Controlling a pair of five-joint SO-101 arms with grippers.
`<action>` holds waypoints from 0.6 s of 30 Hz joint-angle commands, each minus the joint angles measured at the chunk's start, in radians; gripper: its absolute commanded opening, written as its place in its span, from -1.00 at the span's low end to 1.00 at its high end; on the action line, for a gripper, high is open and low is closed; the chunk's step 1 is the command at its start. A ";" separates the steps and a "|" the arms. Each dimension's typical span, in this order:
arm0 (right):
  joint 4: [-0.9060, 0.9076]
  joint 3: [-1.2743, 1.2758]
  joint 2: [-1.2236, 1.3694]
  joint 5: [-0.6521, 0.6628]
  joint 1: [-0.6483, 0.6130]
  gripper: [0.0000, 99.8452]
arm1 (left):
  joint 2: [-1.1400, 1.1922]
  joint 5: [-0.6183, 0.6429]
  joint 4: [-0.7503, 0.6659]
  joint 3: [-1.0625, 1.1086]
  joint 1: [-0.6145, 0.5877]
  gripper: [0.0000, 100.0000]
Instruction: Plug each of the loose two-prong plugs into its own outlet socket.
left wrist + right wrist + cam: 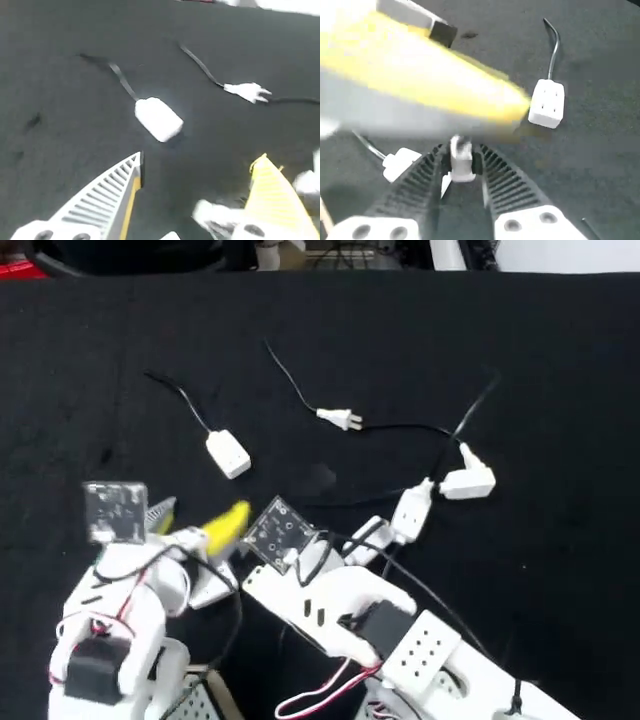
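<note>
Seen from above, the outlet socket (228,453) lies on the black cloth (520,350) just beyond the left gripper (198,514), with a loose plug (340,418) farther off. In the left wrist view, that gripper's fingers are spread wide and empty, the socket ahead of them. In the right wrist view, the right gripper (462,150) pinches a white plug (461,162) — but the left's yellow finger (445,85) crosses its path to the socket. A collision could twist the plug or shove the socket away.
</note>
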 commanded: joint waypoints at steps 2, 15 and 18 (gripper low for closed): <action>-0.021 -0.008 -0.021 0.008 -0.008 -0.98 | -0.003 -0.034 0.049 -0.096 0.071 -0.32; 0.356 -0.282 -0.012 -0.071 0.183 -0.98 | 0.008 -0.377 0.058 -0.048 -0.321 -0.32; 0.523 -0.415 -0.012 -0.069 0.318 -0.98 | 0.023 -0.505 0.060 -0.001 -0.297 -0.32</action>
